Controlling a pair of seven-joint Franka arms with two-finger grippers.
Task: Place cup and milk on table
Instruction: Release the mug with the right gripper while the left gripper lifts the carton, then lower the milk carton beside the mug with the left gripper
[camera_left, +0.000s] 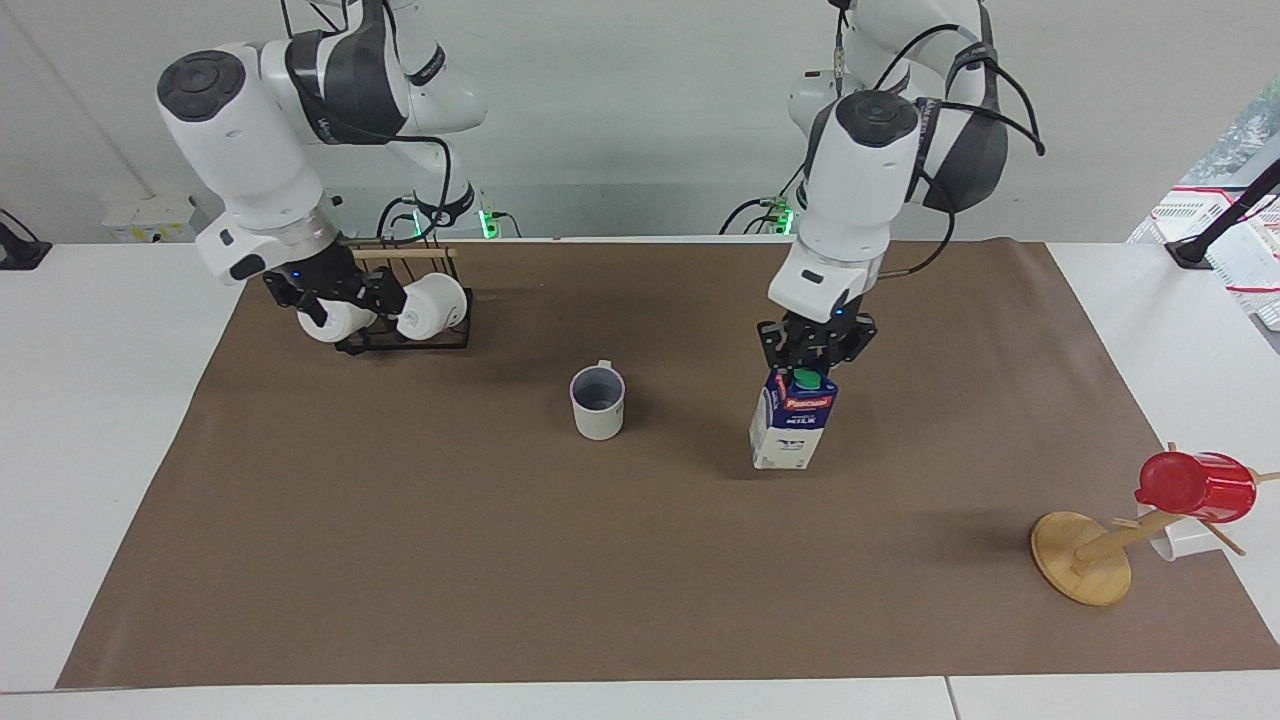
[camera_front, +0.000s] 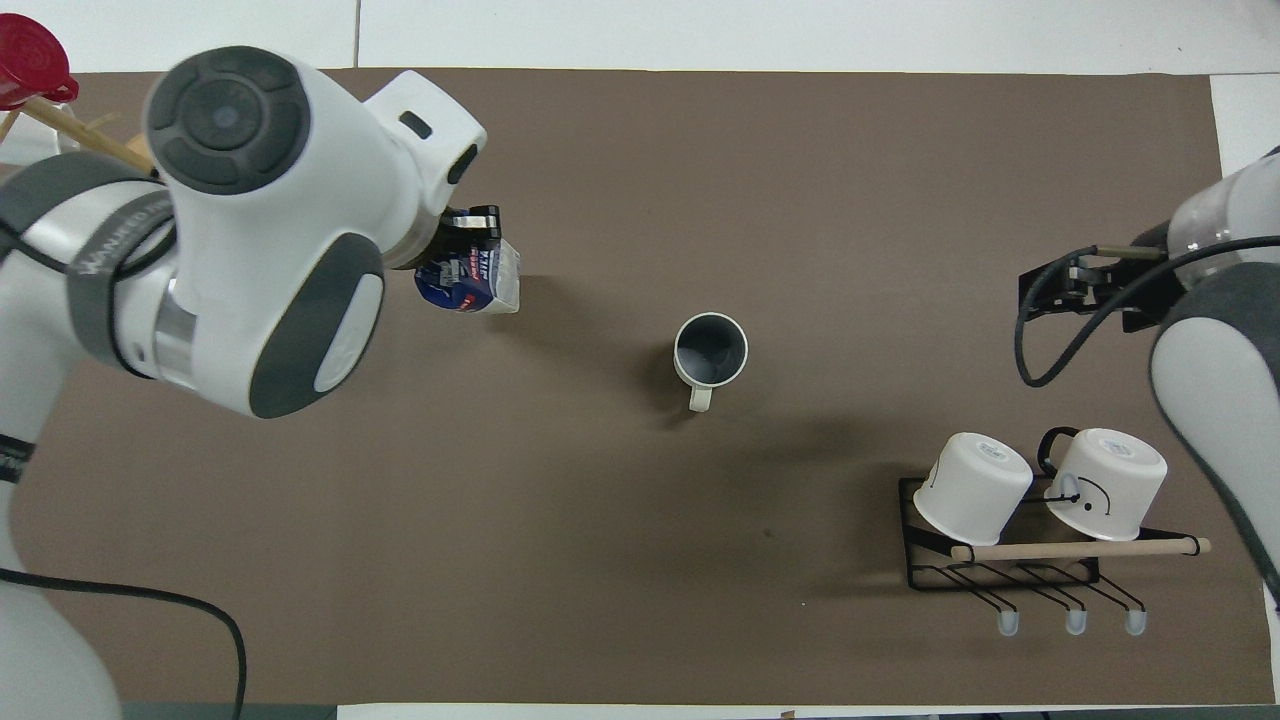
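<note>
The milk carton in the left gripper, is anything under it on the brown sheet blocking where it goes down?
Nothing visible does. The blue-and-white gable-top milk carton, gripped by the left gripper, has only bare brown sheet around it; the off-white mug stands apart.

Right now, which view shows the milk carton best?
The facing view: the milk carton hangs upright above the brown sheet, cap and label visible, with the left hand shut on its top. In the overhead view the left arm hides most of the carton.
</note>
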